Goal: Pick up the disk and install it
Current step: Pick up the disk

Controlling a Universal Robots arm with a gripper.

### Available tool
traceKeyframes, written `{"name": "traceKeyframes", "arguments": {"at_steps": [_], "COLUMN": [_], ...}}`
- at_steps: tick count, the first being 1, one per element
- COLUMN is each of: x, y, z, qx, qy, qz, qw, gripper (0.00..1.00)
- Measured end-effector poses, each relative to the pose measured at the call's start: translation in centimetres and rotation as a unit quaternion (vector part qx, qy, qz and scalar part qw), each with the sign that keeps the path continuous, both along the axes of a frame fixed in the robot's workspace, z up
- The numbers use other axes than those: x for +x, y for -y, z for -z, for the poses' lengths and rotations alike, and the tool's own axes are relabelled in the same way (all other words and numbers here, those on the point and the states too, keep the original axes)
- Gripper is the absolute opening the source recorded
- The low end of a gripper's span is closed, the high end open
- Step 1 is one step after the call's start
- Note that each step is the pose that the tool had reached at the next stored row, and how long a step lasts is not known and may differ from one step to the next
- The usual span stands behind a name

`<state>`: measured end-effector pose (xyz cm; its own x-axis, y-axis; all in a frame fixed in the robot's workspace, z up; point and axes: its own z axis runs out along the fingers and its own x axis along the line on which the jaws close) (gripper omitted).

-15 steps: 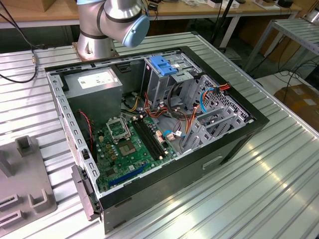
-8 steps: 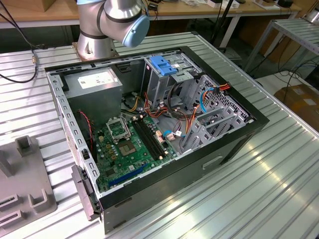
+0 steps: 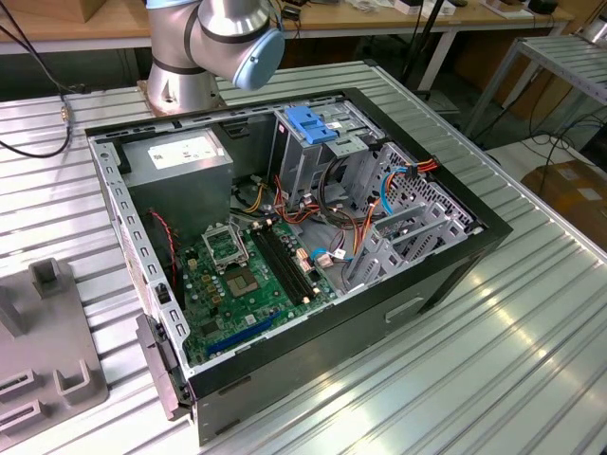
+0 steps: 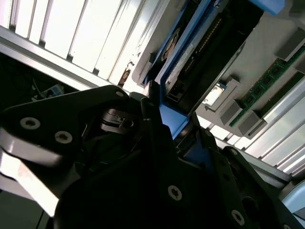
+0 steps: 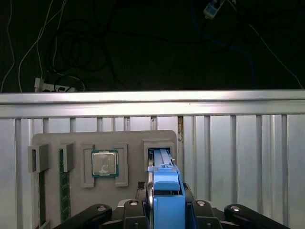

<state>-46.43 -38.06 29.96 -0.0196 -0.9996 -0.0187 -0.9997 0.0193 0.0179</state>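
First wrist view: black gripper (image 5: 167, 205) pinches the flat, blue-framed grey metal disk (image 5: 165, 183) by its frame (likely rigid, heavy, fragile).

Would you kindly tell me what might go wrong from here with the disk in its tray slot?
Risk one: the disk stands in a slot of the grey tray, with the gripper at its blue frame; a skewed pull may jam it or drag the tray.
Risk two: a dragged tray could unsettle the processor and memory stick lying beside it.
Risk three: loose cables crowd the open computer case and might snag the disk.
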Motion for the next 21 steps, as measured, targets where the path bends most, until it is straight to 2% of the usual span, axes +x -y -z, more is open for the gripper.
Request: {"name": "traceKeyframes", "arguments": {"at_steps": [2,4,9,17,21], "x": [0.0,-0.01,0.0,-0.01,-0.01], "y": [0.0,0.0,0.0,0.0,0.0], "z": [-0.26,-0.91,-1.86,-3.06,-3.37], "qx": [0.0001,0.0,0.0,0.0001,0.0001], "qy": [0.0002,-0.0001,-0.0001,-0.0001,-0.0001], "qz": [0.0,0.0,0.0,0.0,0.0], "qw": [1.0,1.0,1.0,1.0,1.0], "gripper": [0.37,0.37,0.37,0.37,0.37]}}
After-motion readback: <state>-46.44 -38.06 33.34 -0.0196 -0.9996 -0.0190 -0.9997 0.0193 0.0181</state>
